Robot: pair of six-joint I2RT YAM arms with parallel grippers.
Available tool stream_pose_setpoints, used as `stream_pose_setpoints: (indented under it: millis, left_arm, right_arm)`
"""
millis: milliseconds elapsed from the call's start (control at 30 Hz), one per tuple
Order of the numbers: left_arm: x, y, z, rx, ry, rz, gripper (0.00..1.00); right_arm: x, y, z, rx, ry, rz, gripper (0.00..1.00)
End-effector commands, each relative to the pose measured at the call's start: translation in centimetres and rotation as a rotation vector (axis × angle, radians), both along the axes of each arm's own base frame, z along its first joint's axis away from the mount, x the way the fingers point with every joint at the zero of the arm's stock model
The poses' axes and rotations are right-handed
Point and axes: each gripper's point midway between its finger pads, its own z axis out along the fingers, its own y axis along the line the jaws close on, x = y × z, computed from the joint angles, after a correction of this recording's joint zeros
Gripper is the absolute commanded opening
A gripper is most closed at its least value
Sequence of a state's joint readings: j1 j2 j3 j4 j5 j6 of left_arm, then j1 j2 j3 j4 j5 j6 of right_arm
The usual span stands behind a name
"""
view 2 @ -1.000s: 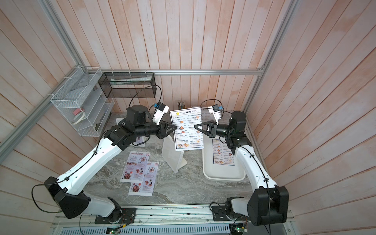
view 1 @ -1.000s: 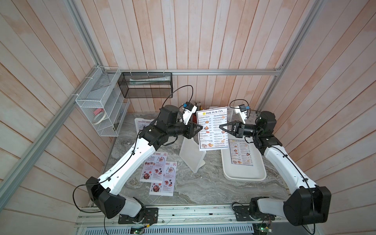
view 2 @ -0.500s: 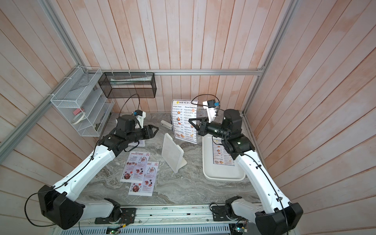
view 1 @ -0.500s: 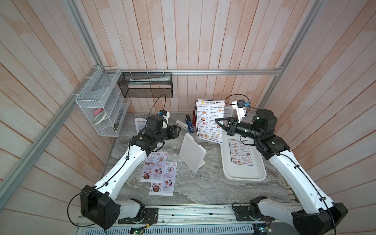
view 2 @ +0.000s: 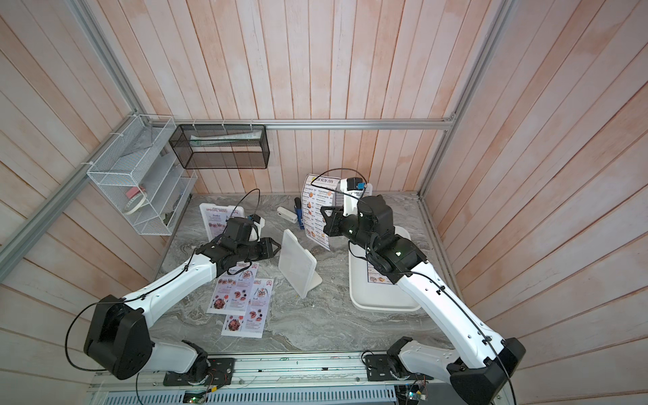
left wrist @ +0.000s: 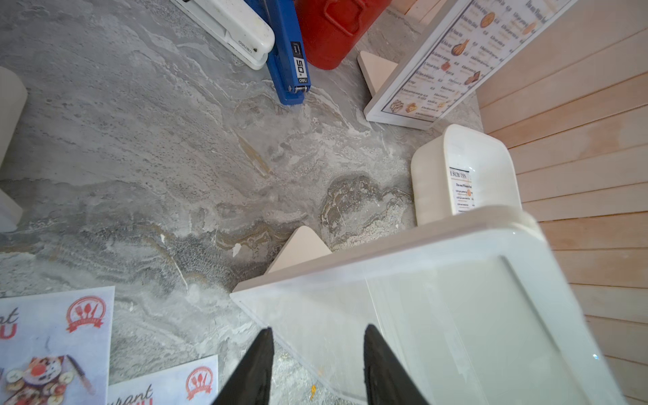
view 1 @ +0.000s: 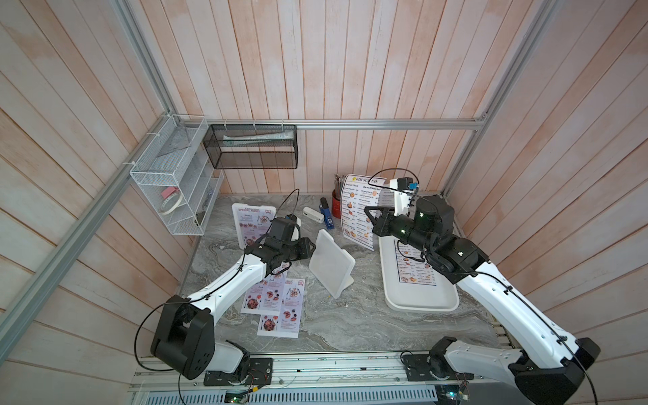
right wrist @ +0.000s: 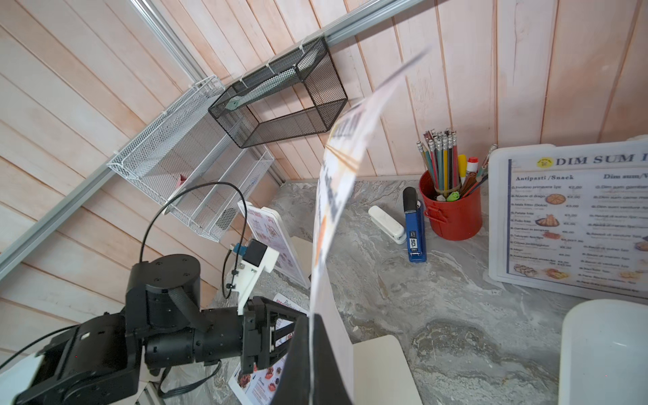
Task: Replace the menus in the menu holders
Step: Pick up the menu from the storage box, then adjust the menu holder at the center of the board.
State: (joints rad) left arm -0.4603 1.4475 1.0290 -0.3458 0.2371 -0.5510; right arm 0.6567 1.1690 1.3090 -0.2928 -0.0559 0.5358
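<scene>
On the table (view 1: 350, 326), a tray (view 1: 420, 308) is seen at 3 o'clock and an empty holder (view 1: 331, 268) at the centre. A blue-bordered menu (view 1: 355, 210) is held upright at the holder's 1 o'clock, pinched fast in the right gripper (right wrist: 311, 321). The left gripper (left wrist: 317, 331) is set at the holder's 9 o'clock, jaws half apart, nothing gripped. Insertion is judged to be in hand: the menu's lower edge must be lined up with the holder's opening while the holder is steadied.

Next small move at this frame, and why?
Probably open the left claw wider at the edge of the empty holder to steady it: its open jaws sit right at that edge, while the right claw pinches a Dim Sum sheet aloft, ready to slide in.
</scene>
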Motion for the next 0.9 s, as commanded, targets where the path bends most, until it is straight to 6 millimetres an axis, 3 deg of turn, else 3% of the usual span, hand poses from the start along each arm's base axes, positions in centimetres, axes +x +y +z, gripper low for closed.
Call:
stream_pose_setpoints:
  millis: [0, 167, 367, 667, 867]
  left_arm:
    - [1.7, -0.6, 1.4, -0.019, -0.051, 0.013, 0.45]
    - [2.2, -0.9, 0.7, -0.014, -0.044, 0.014, 0.45]
    - [2.8, -1.6, -0.5, -0.011, -0.026, -0.012, 0.45]
    - [2.9, -2.5, -1.8, -0.005, -0.010, -0.074, 0.66]
    - [2.5, 0.3, -2.0, 0.099, -0.004, 0.024, 0.71]
  right_arm:
    - [0.0, -0.2, 1.5, 0.030, -0.006, -0.053, 0.03]
    - [-0.9, 1.5, 1.1, 0.017, 0.009, -0.025, 0.03]
    - [-1.1, 1.7, 0.4, -0.002, 0.026, -0.010, 0.03]
    - [-1.3, 0.7, 0.0, -0.008, 0.037, -0.051, 0.04]
    - [-1.7, 0.1, -0.4, -0.001, 0.053, -0.063, 0.04]
